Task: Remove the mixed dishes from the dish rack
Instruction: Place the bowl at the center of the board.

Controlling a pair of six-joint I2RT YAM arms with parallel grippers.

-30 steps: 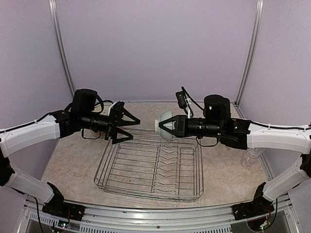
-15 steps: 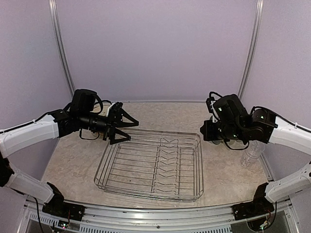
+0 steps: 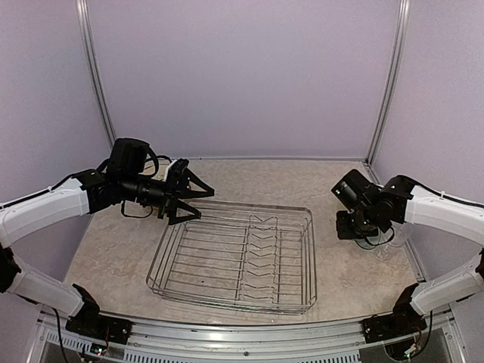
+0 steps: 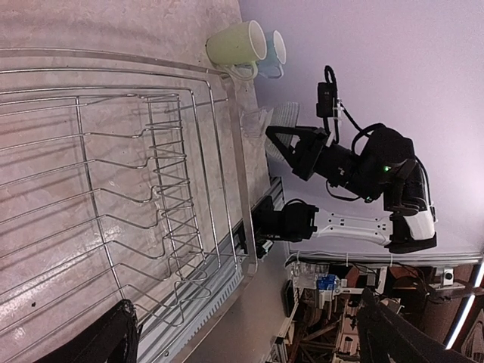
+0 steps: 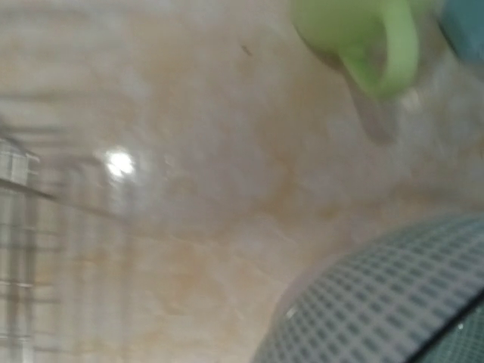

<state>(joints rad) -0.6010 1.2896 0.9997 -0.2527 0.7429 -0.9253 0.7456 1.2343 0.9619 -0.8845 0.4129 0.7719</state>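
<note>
The dish rack (image 3: 306, 257) is an empty silver wire basket mid-table; it also shows in the left wrist view (image 4: 240, 181). My left gripper (image 3: 198, 200) is open and empty, hovering at the rack's far left corner, its fingers (image 4: 113, 340) spread wide. My right gripper (image 3: 354, 227) points down at the table right of the rack and is shut on the blue dotted bowl (image 5: 393, 302), which fills the blurred right wrist view's lower right. The pale green mug (image 5: 363, 38) and light blue mug (image 5: 465, 26) stand beyond it, and also show in the left wrist view (image 4: 234, 41).
A clear glass (image 3: 389, 243) stands by the right wall, just right of my right gripper. Clear glasses (image 4: 253, 121) sit right of the rack. Frame posts and purple walls close in the back and both sides.
My right arm has swung from above the rack's far edge to the right side of the table, carrying the dotted bowl, and has lowered. My left arm has barely moved.
</note>
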